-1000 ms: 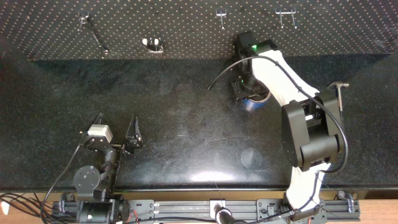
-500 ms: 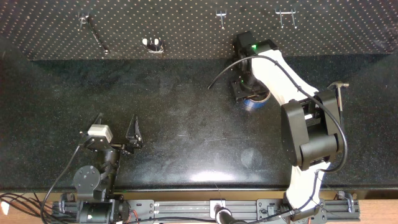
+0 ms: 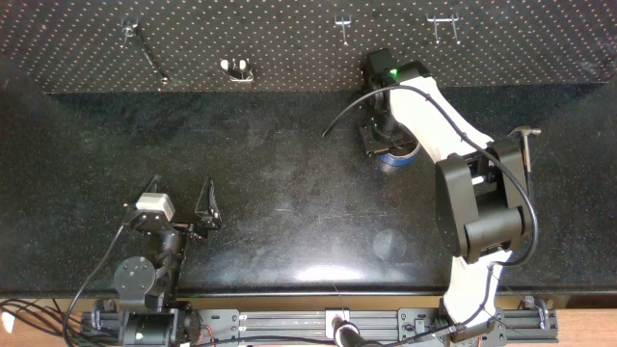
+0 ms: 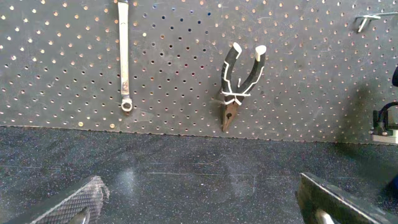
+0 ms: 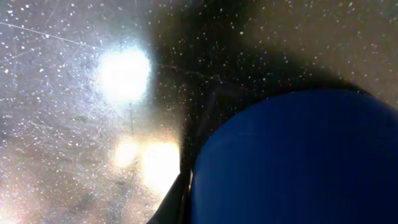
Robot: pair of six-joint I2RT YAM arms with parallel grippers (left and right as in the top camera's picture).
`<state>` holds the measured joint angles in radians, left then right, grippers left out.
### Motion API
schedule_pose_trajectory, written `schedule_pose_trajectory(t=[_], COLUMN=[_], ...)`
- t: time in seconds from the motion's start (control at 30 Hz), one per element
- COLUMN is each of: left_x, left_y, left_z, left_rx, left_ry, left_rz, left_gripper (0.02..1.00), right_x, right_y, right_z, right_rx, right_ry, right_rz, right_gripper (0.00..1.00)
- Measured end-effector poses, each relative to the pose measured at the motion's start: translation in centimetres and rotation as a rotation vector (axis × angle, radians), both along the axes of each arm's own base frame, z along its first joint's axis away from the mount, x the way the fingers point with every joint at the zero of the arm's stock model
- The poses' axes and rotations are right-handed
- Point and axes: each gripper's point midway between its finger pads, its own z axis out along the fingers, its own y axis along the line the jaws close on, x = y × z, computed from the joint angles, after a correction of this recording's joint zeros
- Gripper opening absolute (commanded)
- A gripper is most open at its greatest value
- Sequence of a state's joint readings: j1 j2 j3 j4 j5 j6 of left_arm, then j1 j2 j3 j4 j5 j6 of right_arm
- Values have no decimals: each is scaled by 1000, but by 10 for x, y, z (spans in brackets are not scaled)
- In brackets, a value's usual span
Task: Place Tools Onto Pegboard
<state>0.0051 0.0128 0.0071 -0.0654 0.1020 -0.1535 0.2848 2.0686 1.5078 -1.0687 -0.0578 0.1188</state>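
Reaching far up the black worktop [image 3: 289,202] with the right arm, elbow raised, wrist tipped down just short of the pegboard [image 3: 289,29]. Keeping the left arm folded close to its base at the lower left, with the left gripper [image 3: 206,205] facing the pegboard.

Against a second ago, the right gripper has closed from half open to nearly shut. Same reach on the right, same fold on the left, and the blue round object [image 3: 397,156] in very nearly the same spot.

Pressing the right gripper [image 3: 382,145] low against the blue round object, which looms large and close in the right wrist view. It is nearly shut, and grips the object. Holding the left gripper wide, fingers [image 4: 78,202] far apart with nothing between them and touching nothing.

Hanging on the pegboard already: a wrench [image 4: 124,53] and, near it, a pair of pliers [image 4: 239,84]. Lying on the worktop at the far right, beside the right arm's elbow: what looks like a hammer [image 3: 526,145].
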Motion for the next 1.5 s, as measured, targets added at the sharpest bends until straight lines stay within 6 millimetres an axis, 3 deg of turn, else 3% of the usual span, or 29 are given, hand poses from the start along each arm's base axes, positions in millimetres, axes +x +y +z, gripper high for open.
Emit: schedule_pose_trajectory(t=[0.07,0.17,0.33,0.43,0.63,0.8,0.97,1.2,1.5], left_x=[0,0,0,0,0,0,0,0,0], left_y=[0,0,0,0,0,0,0,0,0], left_z=[0,0,0,0,0,0,0,0,0], left_rx=[0,0,0,0,0,0,0,0,0], left_ry=[0,0,0,0,0,0,0,0,0], left_rz=[0,0,0,0,0,0,0,0,0], left_gripper=[996,996,996,993,996,996,996,996,996], right_x=[1,23,42,33,18,7,4,-3,2], right_y=[0,7,12,9,5,13,41,68,78], right_z=[1,9,57,79,97,144,205,232,254], right_rx=[0,36,141,193,271,333,416,494,531], right_ry=[-5,-122,-390,-495,-645,-852,-1056,-1137,-1178], right_rz=[-19,-72,-155,-205,-248,-227,-174,-125,-137], right_gripper=[75,77,77,75,75,75,77,77,75])
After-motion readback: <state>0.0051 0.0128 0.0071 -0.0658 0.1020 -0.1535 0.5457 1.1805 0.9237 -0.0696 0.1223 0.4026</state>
